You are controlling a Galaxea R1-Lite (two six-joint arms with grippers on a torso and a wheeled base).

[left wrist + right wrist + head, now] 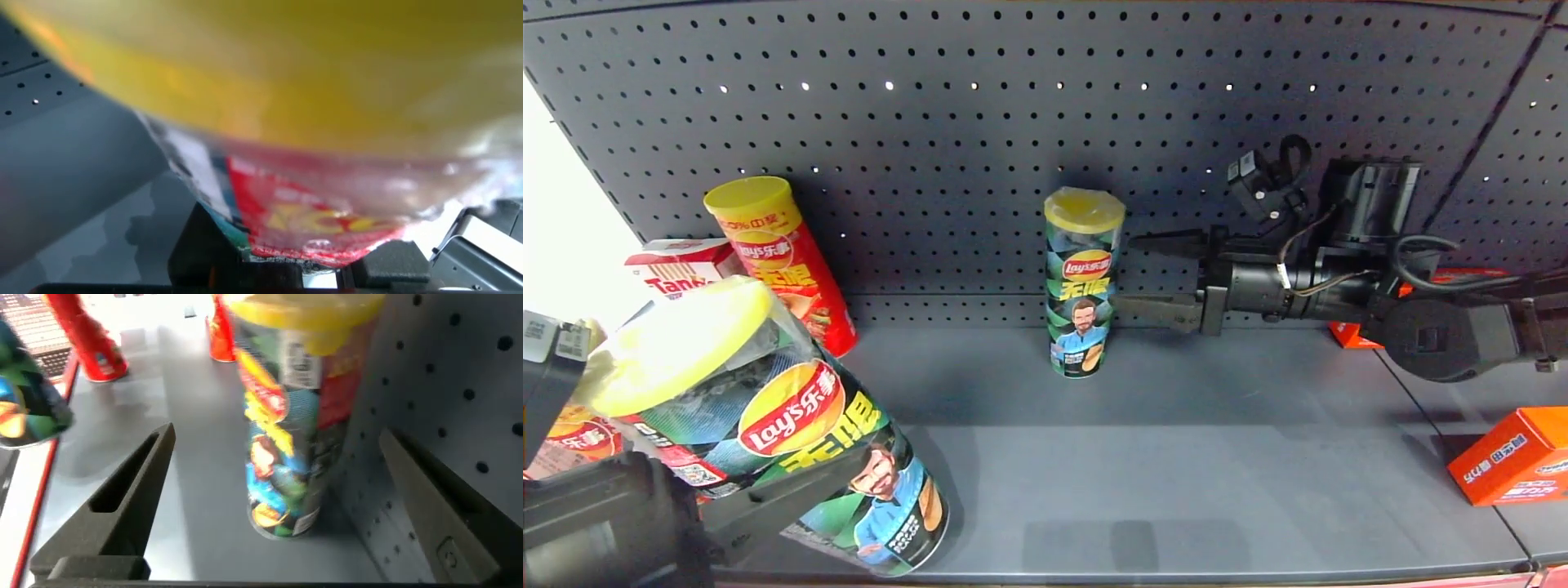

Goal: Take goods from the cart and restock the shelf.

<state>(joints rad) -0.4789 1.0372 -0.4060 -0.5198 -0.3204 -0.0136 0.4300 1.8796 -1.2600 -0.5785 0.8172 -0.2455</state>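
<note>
One green can (1083, 282) stands upright on the shelf (1192, 474), near the pegboard (980, 122) at the back. The right gripper (1145, 275) is level with the can's middle, its jaws spread wide. In the right wrist view the can sits between them with a gap on each side, so it reads as about to be gripped, not let go.

The left gripper (698, 425) is low at the shelf's front left corner, jaws pinching a second can (792, 425) of the same green kind. Its body is tilted and its yellow lid is toward the camera. Whether its base touches the shelf cannot be told. This can looks like the job in hand: it needs to be stood upright, probably on the bare stretch beside the first.

Behind it a red can (784, 261) leans against the pegboard, with a red-and-white box (678, 265) just beside it. Orange boxes (1515, 457) sit in the next bay to the right.

The task seems early to midway — one can standing, one held, and much of the shelf bare, so more trips to the cart are likely. The right arm will need to close in straight — a tall, narrow can tips easily if brushed.
</note>
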